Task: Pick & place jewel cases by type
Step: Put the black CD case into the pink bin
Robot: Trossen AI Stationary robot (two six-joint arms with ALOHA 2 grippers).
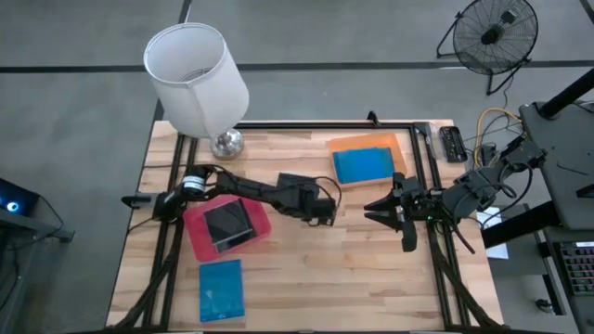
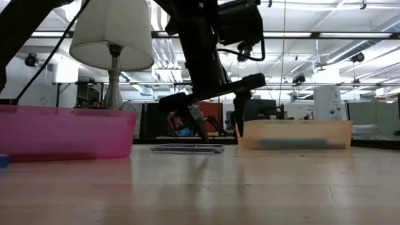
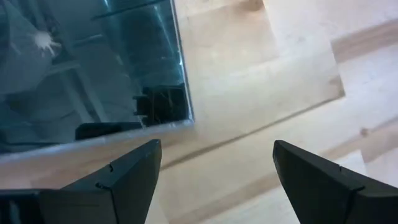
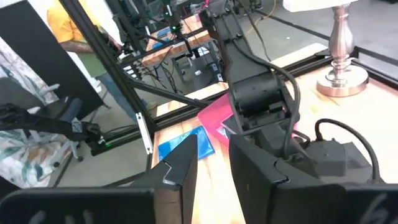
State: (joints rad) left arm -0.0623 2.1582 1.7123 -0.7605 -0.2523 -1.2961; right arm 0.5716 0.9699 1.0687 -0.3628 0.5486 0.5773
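Wooden table (image 1: 306, 278), left gripper (image 1: 327, 211) hanging open over a clear case (image 2: 187, 148), right gripper (image 1: 394, 211) idling nearby, fingers nearly closed, gripping nothing.

From overhead, the left arm covers the jewel case (image 2: 187, 149) lying on the bench (image 1: 306, 260) beside the pink tray (image 1: 197, 237); the low view shows it, edge-on, colour unclear. In the left wrist view its glossy face (image 3: 93, 68) is cut off by the picture's edge. A case in the orange tray (image 2: 294, 142) shows only as a dim band through the wall
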